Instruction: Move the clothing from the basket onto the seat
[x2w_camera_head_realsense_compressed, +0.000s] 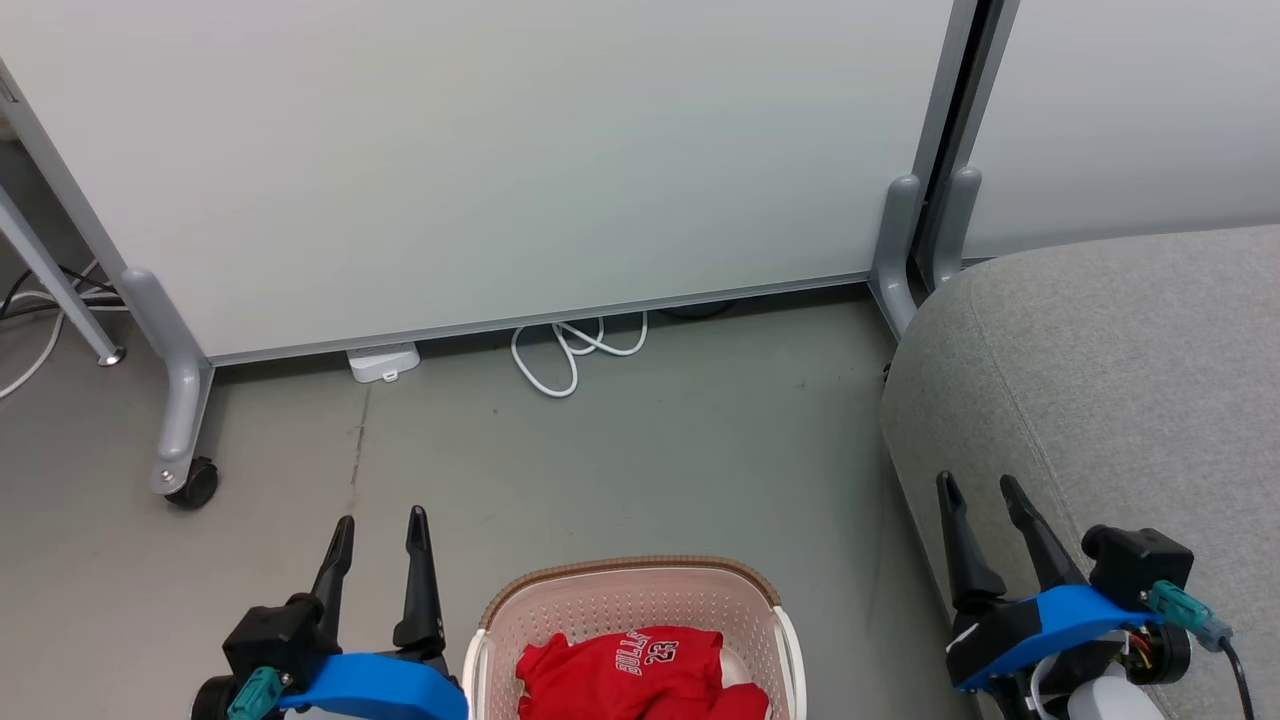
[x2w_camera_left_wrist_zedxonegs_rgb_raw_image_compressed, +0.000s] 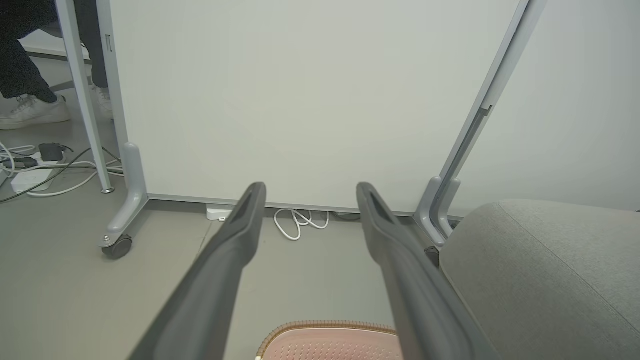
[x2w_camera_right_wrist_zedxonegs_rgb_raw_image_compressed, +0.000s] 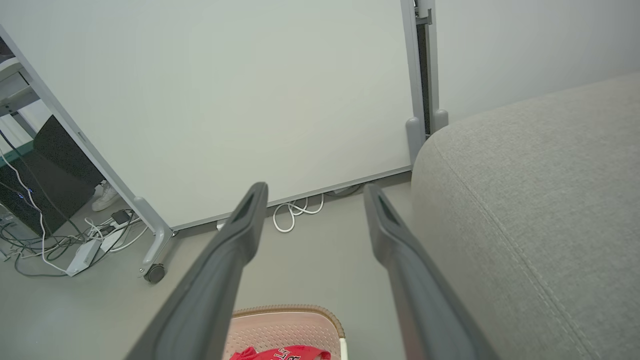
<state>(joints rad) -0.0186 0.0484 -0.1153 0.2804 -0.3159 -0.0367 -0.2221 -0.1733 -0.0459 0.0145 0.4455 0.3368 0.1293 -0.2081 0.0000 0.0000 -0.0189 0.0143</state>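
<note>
The clothing (x2w_camera_head_realsense_compressed: 630, 675) lies nearest the robot, bunched in the basket (x2w_camera_head_realsense_compressed: 630, 566), so nothing of the task is done yet. Only the red jersey is readable. The shorts cannot be told apart from it, since the frame's lower edge cuts the heap. The jersey is crumpled, not flat. Its long axis seems to run across the basket, from the side of the left gripper (x2w_camera_head_realsense_compressed: 381, 516) toward the seat side. Its lettering faces up and tilts, rising toward the seat side.

The left gripper hangs just beside the basket's left wall, its two fingers spread and empty. The right gripper (x2w_camera_head_realsense_compressed: 976, 482) is well off the basket's right side, over the near edge of the seat (x2w_camera_head_realsense_compressed: 1120, 380), and is likewise spread with nothing between its fingers. Both point away from the robot, beyond the basket, not down into it. This looks like a ready pose on either flank, from which either arm could dip in.

The seat stands to the right of the basket and apart from it, with bare floor (x2w_camera_head_realsense_compressed: 640, 460) between, so the carry is probably short and sideways. Beyond the basket a white cable (x2w_camera_head_realsense_compressed: 575, 350) coils at the foot of a pale partition (x2w_camera_head_realsense_compressed: 500, 150). It is well clear of any likely path.
</note>
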